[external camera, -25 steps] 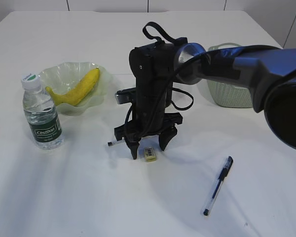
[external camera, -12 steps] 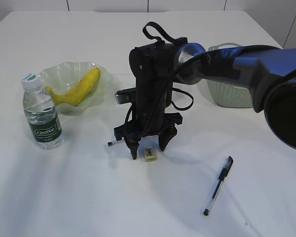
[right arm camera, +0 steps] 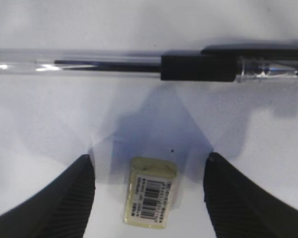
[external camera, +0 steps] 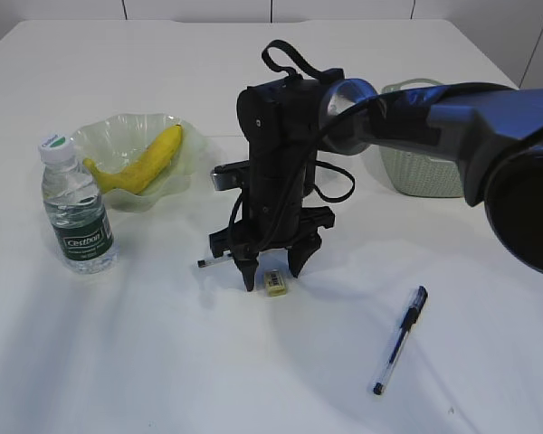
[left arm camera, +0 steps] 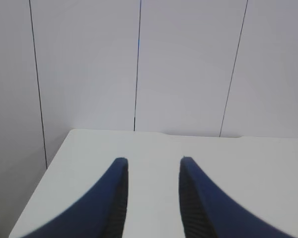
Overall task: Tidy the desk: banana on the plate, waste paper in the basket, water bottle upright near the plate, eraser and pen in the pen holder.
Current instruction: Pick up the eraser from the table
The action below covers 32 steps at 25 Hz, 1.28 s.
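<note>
A small yellowish eraser [external camera: 274, 283] with a barcode label [right arm camera: 150, 192] lies flat on the white table. My right gripper [external camera: 271, 276] points down over it, open, one finger on each side [right arm camera: 149, 162] with gaps. Just beyond it a clear pen with a black grip [right arm camera: 139, 67] lies crosswise; its tip [external camera: 206, 262] shows left of the gripper. A blue-black pen [external camera: 400, 339] lies at the front right. The banana [external camera: 145, 161] rests on the pale green plate [external camera: 190, 145]. The water bottle [external camera: 77, 210] stands upright beside it. My left gripper [left arm camera: 153, 161] is open and empty. Waste paper and pen holder are out of view.
A pale green woven basket [external camera: 416, 172] stands at the back right, partly behind my right arm [external camera: 471, 122]. The left wrist view shows only a table corner [left arm camera: 74, 134] and a panelled wall.
The right gripper's fingers have drawn slightly closer around the eraser. Everything else is as before.
</note>
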Motion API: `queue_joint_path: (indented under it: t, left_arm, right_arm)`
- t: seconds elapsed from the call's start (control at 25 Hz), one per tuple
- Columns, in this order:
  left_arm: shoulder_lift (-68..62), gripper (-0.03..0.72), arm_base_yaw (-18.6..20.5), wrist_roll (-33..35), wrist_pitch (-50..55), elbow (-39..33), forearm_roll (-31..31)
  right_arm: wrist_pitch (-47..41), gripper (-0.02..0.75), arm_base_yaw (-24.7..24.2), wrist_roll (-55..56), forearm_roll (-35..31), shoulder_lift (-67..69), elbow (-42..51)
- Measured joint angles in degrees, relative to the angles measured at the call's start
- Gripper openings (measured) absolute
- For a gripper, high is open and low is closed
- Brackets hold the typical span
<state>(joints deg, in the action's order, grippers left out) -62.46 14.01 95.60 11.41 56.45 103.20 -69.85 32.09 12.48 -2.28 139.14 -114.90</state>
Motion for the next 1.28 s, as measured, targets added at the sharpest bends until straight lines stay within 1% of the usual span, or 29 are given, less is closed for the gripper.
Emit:
queue_joint_path:
  t: [0.24,0.96,1.08,1.28]
  left_arm:
    - [0.0,0.24,0.0,0.0,0.0,0.0,0.0]
    - [0.0,0.24,0.0,0.0,-0.2,0.0,0.0]
    - [0.0,0.24,0.0,0.0,-0.2,0.0,0.0]
    - [0.0,0.24,0.0,0.0,-0.58,0.0,0.0]
  right_arm:
    - [0.0,0.504,0.0,0.0,-1.32,0.0,0.0]
    - [0.0,0.503,0.0,0.0,-1.56,0.0,0.0]
    - [0.0,0.486,0.0,0.0,-1.56,0.0,0.0]
    - [0.0,0.435,0.0,0.0,-1.56,0.0,0.0]
